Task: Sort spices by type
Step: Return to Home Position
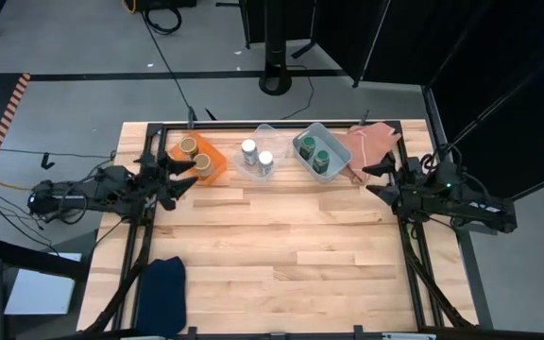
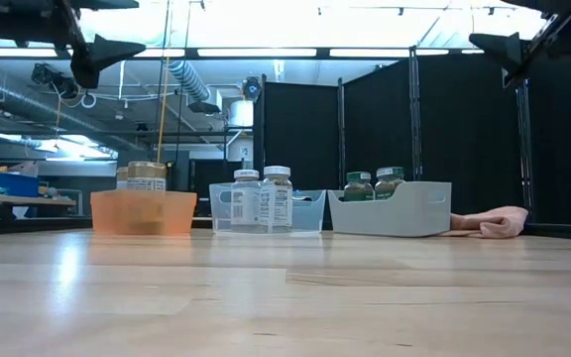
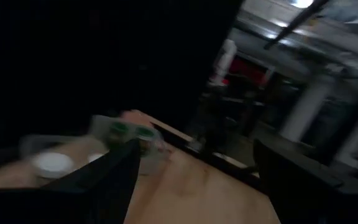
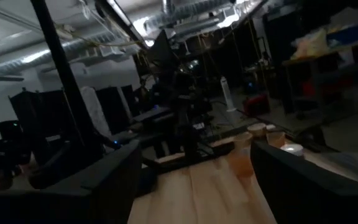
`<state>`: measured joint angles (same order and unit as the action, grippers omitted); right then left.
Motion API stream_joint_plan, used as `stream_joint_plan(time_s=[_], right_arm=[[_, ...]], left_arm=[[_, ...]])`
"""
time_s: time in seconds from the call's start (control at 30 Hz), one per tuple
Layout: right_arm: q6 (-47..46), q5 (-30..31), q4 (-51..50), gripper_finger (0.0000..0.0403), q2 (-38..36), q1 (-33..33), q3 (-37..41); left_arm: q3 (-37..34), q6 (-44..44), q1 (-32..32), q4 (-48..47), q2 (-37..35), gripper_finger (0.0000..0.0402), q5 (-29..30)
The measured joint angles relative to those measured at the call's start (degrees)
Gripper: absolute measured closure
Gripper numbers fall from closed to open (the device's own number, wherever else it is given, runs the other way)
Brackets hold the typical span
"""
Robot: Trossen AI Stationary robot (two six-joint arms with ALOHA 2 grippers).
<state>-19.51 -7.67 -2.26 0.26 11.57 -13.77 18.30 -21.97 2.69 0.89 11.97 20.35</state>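
Observation:
Six spice jars stand in three trays along the table's far edge. Two tan-topped jars (image 1: 196, 154) are in the orange tray (image 1: 215, 159). Two white-lidded jars (image 1: 257, 153) are in the clear tray (image 1: 264, 130). Two green-lidded jars (image 1: 315, 151) are in the grey-blue tray (image 1: 302, 156). My left gripper (image 1: 189, 177) is open, raised above the table just near of the orange tray. My right gripper (image 1: 368, 179) is open too, raised to the right of the grey-blue tray. Neither holds anything.
A pink cloth (image 1: 371, 142) lies at the far right, beside the grey-blue tray. A dark blue cloth (image 1: 163, 283) lies at the near left corner. A black frame (image 1: 281, 126) runs along the table's far and side edges. Bare wood (image 1: 281, 246) fills the middle and near part.

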Motion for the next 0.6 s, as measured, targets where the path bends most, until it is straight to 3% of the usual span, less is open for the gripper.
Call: stream_joint_plan(time_s=[0.37,0.6], right_arm=[[-0.5,-1.5,7.2,0.0092,0.0,0.0,5.3],[-0.5,-1.5,7.4,0.0096,0.0,0.0,6.8]], left_arm=[[-0.1,-1.1,4.7,-3.3,-5.5,0.0085,-17.8],[-3.8,-1.2,5.4,-0.7,-10.7,0.0085,-16.5]])
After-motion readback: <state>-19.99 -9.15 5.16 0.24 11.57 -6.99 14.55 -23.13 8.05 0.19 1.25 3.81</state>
